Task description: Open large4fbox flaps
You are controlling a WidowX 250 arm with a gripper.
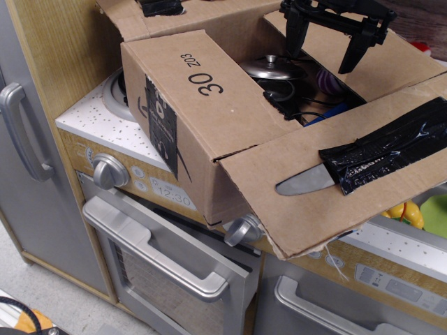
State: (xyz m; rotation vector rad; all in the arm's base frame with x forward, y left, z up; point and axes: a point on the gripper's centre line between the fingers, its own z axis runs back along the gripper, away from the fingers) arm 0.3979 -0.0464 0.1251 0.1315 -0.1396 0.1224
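- Your large4fbox (209,132) fills the centre of the frame, resting on the tabletop (87,122) of a toy kitchen range, above an oven door (167,258) with a grey handle.
- The gripper (321,49) hangs at the upper right, over the box's open mouth, its black jaws spread apart and holding nothing.
- Three flaps already lie folded outward: the knife flap (335,188), taped in black at the lower right; a far flap (174,17) at the top edge; another flap (398,66) at the right, behind the jaws.
- The "30 203" flap (202,84) lies to the left of and below the jaws, still down over the opening, and reads as the last one to lift.
- Its long axis runs from the upper left toward the centre right of the frame; its free edge faces the opening, close beneath the jaws.
- Inside the opening you see a metal pot lid (269,70) and dark cables just beside that edge; they could snag on a low approach.
- Judged from here, you are near the end of the task.
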